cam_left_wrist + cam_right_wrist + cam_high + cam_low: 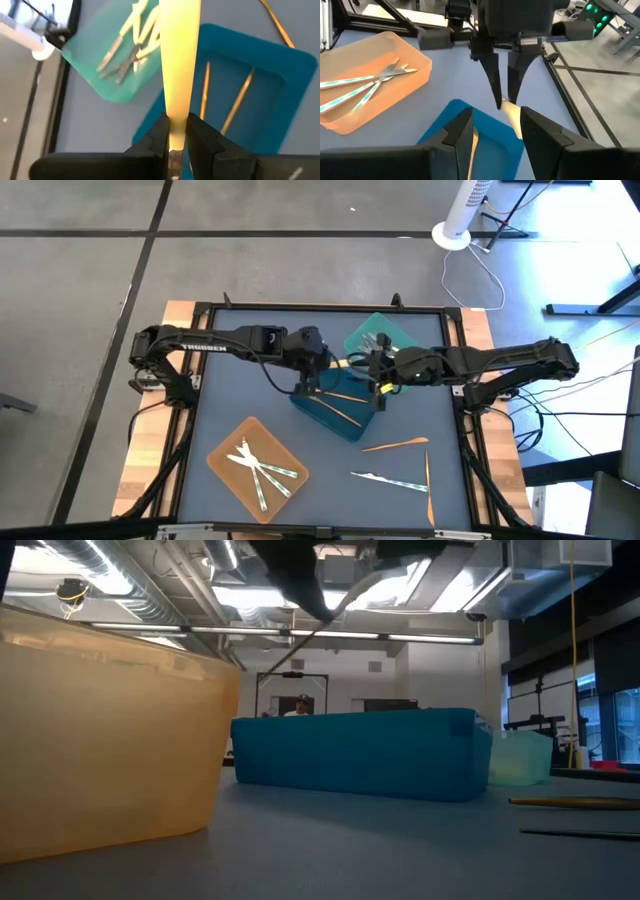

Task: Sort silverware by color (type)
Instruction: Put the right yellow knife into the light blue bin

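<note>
Evidently the left gripper (176,131) pinches a yellow utensil (179,60) by one end, over the blue tray (335,412). Light, stiff, probably slippery plastic, best held at the handle; the right gripper (494,125) waits open nearby.

On your counter (220,370) three trays sit: one at centre (335,412) with two pieces in it, another (385,335) just behind it at 1 o'clock holding several, a third (257,467) at 7 o'clock holding several. Loose pieces (396,445) lie at 4 to 5 o'clock. Both arms meet over the centre tray.
</note>
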`<state>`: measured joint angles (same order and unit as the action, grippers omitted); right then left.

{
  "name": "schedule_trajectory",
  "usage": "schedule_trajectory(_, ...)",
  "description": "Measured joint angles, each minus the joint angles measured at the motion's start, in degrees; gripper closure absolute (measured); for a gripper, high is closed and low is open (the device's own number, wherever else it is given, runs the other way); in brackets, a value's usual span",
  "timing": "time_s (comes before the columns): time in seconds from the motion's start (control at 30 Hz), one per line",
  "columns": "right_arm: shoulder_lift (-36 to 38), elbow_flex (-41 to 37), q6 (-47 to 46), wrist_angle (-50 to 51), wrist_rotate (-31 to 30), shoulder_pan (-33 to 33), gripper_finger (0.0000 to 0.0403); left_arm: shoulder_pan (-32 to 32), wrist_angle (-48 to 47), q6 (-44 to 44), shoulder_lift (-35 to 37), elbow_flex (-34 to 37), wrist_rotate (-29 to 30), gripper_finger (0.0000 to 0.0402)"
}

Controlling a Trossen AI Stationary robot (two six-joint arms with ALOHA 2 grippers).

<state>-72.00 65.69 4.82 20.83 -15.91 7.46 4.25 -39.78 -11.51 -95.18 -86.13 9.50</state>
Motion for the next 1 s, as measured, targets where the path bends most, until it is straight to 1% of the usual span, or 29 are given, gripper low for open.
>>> schedule_trajectory(0.17, 4.9, 0.0, 0.0, 2.7, 0.0, 0.0, 0.0253, 1.1, 6.4, -3.9, -1.7, 0.0, -0.2, 0.0363)
schedule_trajectory(0.37, 11.2, 0.0, -2.8, 7.2, 0.0, 0.0, 0.0253, 1.7, 18.3, -10.2, -3.6, 0.0, -1.5, 0.0363)
schedule_trajectory(0.43, 13.0, 0.1, -3.5, 8.1, 0.0, 0.0, 0.0253, 1.8, 21.0, -12.9, -4.1, 0.1, -1.6, 0.0363)
schedule_trajectory(0.47, 14.2, 0.1, -3.9, 9.3, 0.0, 0.0, 0.0253, 1.8, 24.2, -14.1, -4.6, -0.1, -1.6, 0.0363)
schedule_trajectory(0.57, 16.4, 0.2, -5.7, 10.6, 0.0, 0.0, 0.0253, 2.4, 27.2, -16.5, -5.2, 0.0, -2.1, 0.0363)
schedule_trajectory(0.6, 17.5, 0.1, -6.0, 11.7, 0.0, 0.0, 0.0253, 2.6, 30.2, -17.4, -6.0, 0.0, -3.0, 0.0363)
schedule_trajectory(0.7, 19.2, 0.1, -6.2, 12.2, 0.0, 0.0, 0.0253, 3.4, 33.0, -19.3, -7.4, 0.1, -4.6, 0.0363)
schedule_trajectory(0.77, 20.6, 0.0, -6.3, 13.2, 0.0, 0.0, 0.0253, 3.9, 37.2, -21.0, -8.8, -0.1, -4.7, 0.0363)
schedule_trajectory(0.9, 22.0, 0.0, -6.3, 13.6, 0.3, 0.0, 0.0253, 5.2, 40.7, -24.8, -11.7, 0.0, -4.8, 0.0363)
schedule_trajectory(1.0, 22.0, 0.0, -6.3, 13.6, 0.5, 0.0, 0.0253, 6.5, 44.3, -25.3, -14.3, 0.0, -7.3, 0.0363)
